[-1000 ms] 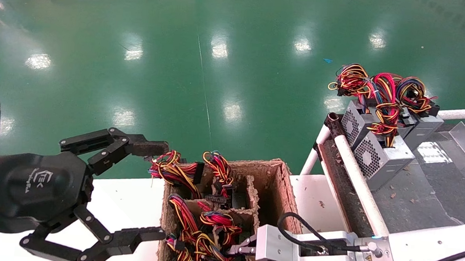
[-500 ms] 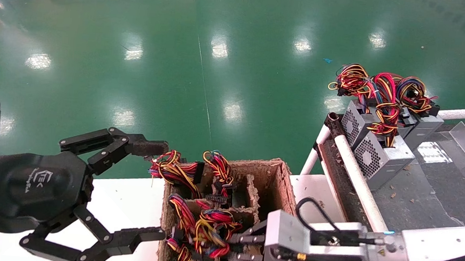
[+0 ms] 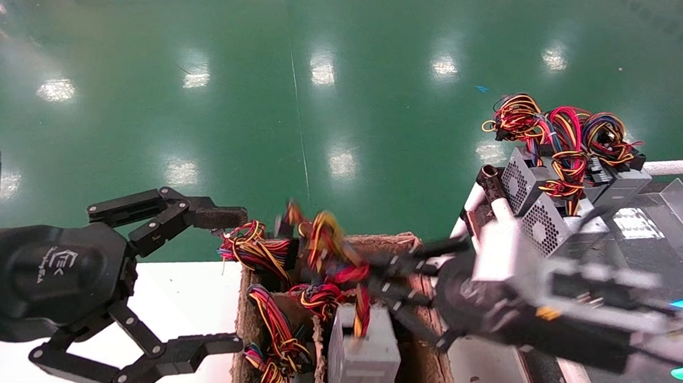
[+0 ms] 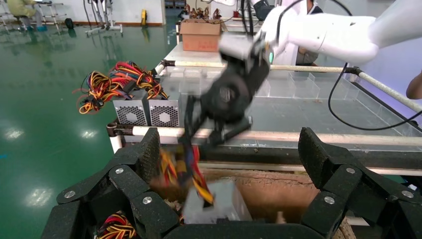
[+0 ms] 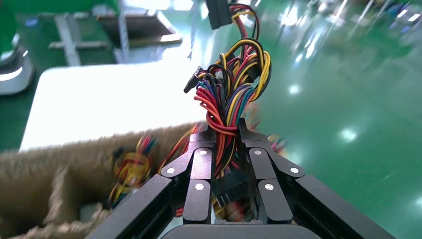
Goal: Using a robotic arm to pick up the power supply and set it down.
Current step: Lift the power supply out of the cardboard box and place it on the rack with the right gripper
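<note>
Right claw [image 3: 371, 284] clenched on the wire bundle [image 5: 231, 99] of the power supply [image 3: 362, 361] — we see it half out of the cardboard crate [image 3: 401, 244]; we would lift straight, slowly, avoiding swing — left claw [image 3: 215, 279] idles, released, over the tabletop [image 3: 190, 289].
</note>
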Robot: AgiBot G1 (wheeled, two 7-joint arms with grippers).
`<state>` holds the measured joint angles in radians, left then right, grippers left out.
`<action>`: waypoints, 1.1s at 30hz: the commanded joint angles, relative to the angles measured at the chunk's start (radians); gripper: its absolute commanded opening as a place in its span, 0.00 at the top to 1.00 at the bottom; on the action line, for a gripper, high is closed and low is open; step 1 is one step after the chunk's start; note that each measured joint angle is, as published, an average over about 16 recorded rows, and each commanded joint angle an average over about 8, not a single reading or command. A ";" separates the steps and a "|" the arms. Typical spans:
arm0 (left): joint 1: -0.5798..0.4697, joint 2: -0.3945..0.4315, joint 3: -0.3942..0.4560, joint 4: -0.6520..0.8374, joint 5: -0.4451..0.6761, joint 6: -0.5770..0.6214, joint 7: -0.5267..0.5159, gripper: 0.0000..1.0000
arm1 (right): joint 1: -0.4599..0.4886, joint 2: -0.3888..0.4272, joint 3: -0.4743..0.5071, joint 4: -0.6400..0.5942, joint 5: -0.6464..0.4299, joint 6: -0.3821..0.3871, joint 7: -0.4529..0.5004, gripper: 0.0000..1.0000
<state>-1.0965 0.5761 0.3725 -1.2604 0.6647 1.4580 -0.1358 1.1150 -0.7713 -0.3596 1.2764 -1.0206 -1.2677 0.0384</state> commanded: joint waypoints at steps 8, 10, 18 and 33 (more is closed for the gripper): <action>0.000 0.000 0.000 0.000 0.000 0.000 0.000 0.00 | 0.032 0.106 0.139 0.040 0.152 0.005 -0.006 1.00; 0.000 0.000 0.000 0.000 0.000 0.000 0.000 0.00 | 0.049 0.136 0.168 0.047 0.167 0.011 -0.011 1.00; 0.000 0.000 0.000 0.000 0.000 0.000 0.000 0.00 | 0.122 0.265 0.251 0.047 0.158 0.037 -0.031 1.00; 0.000 0.000 0.000 0.000 0.000 0.000 0.000 0.00 | -0.001 0.566 0.393 -0.053 0.192 -0.038 -0.012 1.00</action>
<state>-1.0965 0.5760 0.3727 -1.2604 0.6645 1.4580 -0.1357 1.1054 -0.2198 0.0342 1.2147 -0.8333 -1.3065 0.0170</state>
